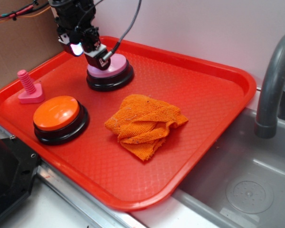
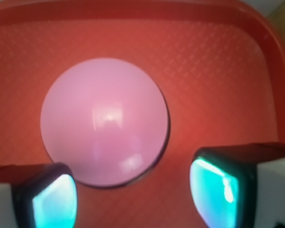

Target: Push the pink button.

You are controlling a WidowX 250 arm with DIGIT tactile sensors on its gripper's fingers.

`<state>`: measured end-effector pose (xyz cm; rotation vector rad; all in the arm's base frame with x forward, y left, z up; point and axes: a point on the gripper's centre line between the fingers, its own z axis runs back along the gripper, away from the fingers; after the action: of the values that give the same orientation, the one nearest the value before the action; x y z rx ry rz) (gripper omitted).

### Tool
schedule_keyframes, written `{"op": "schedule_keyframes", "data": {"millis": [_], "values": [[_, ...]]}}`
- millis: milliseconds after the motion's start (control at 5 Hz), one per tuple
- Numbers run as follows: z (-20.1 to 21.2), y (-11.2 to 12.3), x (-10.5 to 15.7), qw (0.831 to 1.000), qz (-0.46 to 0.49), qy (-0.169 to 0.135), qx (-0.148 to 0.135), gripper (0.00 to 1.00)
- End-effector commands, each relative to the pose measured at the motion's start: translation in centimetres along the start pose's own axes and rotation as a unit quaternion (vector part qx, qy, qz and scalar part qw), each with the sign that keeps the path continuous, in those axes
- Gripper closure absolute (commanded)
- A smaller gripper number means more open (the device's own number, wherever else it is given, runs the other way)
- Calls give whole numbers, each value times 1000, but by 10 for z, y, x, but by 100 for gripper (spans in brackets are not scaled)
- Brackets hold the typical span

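Pale pink, the pink button (image 1: 110, 71) is sitting at the back of the red tray (image 1: 218, 85); the gripper (image 1: 96, 57) is hovering directly over its dome, jaws standing apart, presumably lining up to press down.

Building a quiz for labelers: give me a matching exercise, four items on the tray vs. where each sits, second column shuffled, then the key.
Items:
1. pink button
2. orange button
3. bolt
4. cloth

Places:
A. tray's left edge, behind the orange button
B. middle of the tray
C. directly under the claw, tray's back
D. front left of the tray

Pairs: 1-C, 2-D, 3-A, 4-B
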<state>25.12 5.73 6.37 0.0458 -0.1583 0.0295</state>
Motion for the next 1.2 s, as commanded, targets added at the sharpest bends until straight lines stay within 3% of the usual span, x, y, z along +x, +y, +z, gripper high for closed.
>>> {"op": "schedule_keyframes", "data": {"millis": [0, 400, 1000], "values": [[0, -5, 11, 1000, -9, -14, 11, 0], [15, -12, 17, 1000, -21, -11, -5, 0], [47, -9, 27, 999, -20, -37, -8, 0]]}}
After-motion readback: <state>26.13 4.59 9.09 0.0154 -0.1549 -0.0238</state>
